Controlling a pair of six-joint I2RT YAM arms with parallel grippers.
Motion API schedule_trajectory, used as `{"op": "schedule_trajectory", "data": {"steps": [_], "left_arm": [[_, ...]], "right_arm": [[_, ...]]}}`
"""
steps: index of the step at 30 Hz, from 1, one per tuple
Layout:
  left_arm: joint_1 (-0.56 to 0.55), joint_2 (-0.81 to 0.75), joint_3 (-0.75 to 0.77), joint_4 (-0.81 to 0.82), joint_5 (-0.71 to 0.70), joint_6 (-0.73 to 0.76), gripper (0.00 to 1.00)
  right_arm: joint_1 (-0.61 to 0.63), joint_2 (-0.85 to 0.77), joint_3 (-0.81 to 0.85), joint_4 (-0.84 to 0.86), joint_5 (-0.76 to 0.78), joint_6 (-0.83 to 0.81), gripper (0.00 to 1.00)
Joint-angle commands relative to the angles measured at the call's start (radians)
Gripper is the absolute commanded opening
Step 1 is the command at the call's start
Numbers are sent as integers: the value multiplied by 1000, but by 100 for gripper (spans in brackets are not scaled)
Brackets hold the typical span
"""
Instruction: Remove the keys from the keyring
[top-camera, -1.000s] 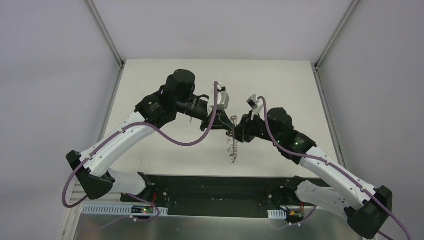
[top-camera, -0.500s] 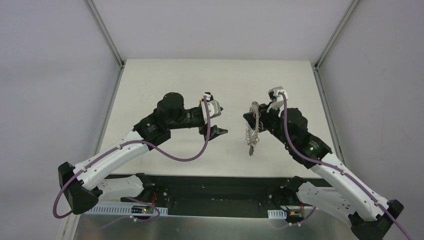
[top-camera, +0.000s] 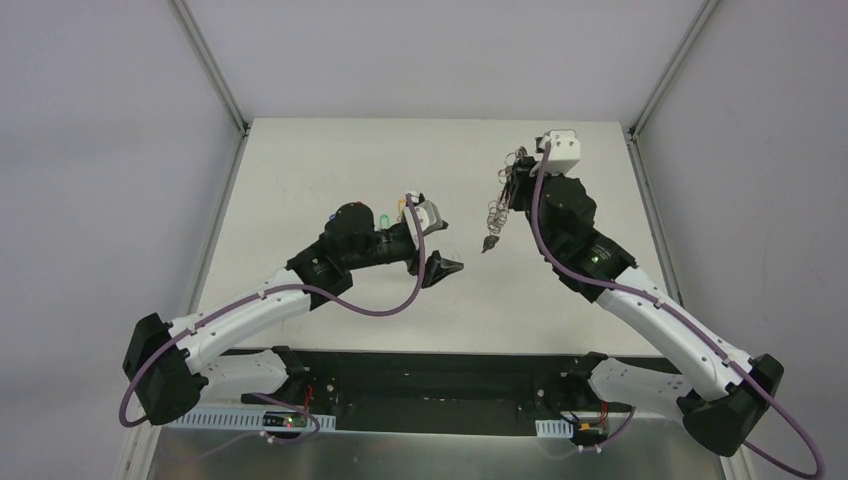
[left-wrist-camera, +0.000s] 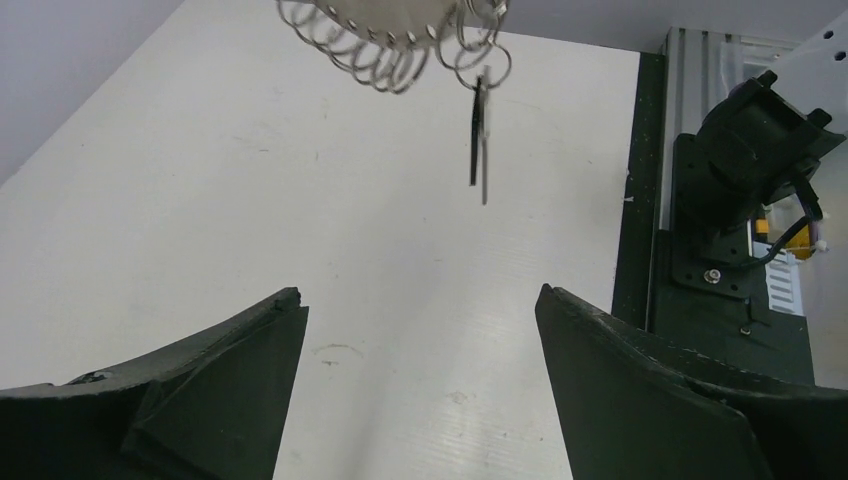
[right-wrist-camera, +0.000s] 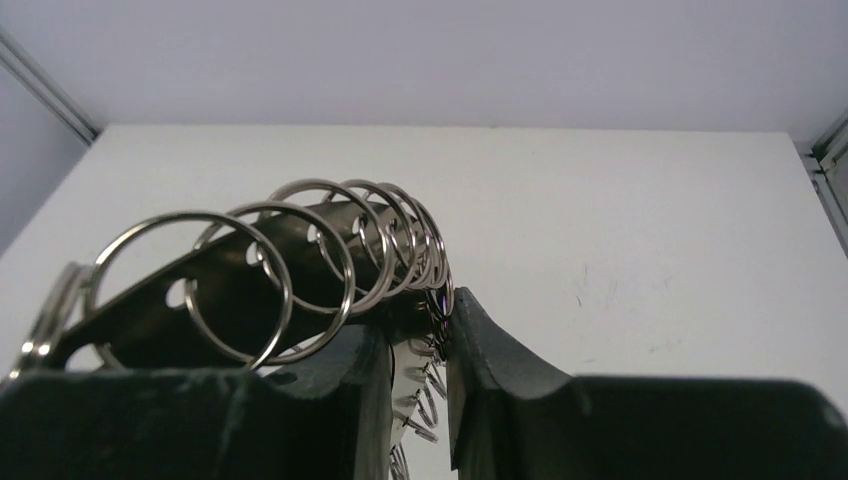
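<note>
keyring (right-wrist-camera: 140, 315) pinched in right pincer (right-wrist-camera: 415, 340), aloft

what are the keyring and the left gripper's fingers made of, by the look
The keyring: bright polished metal, probably steel; its thin loops mirror the light. Fingers of the left gripper: matte black, faintly grainy, likely moulded or printed plastic.

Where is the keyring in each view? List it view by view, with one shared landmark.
Top external: keyring right of centre, in the upper half.
Left wrist: keyring at the top edge, centre, with one key hanging below.
Right wrist: keyring left of centre, clamped in the right pincer.
Shared landmark: the white table.
</note>
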Motion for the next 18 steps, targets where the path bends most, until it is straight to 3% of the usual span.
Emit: {"op": "schedule_trajectory", "data": {"steps": [1,9,18], "left_arm": [[0,28,-32,236,42,-109,87],[0,45,-64,333,66,-124,82],[0,61,-101,443,149,-120,75]], "right_arm": [[1,9,80,281,20,-36,0],[32,45,140,310,-128,-54,0],[88,58,136,344,-110,-83,0]]}}
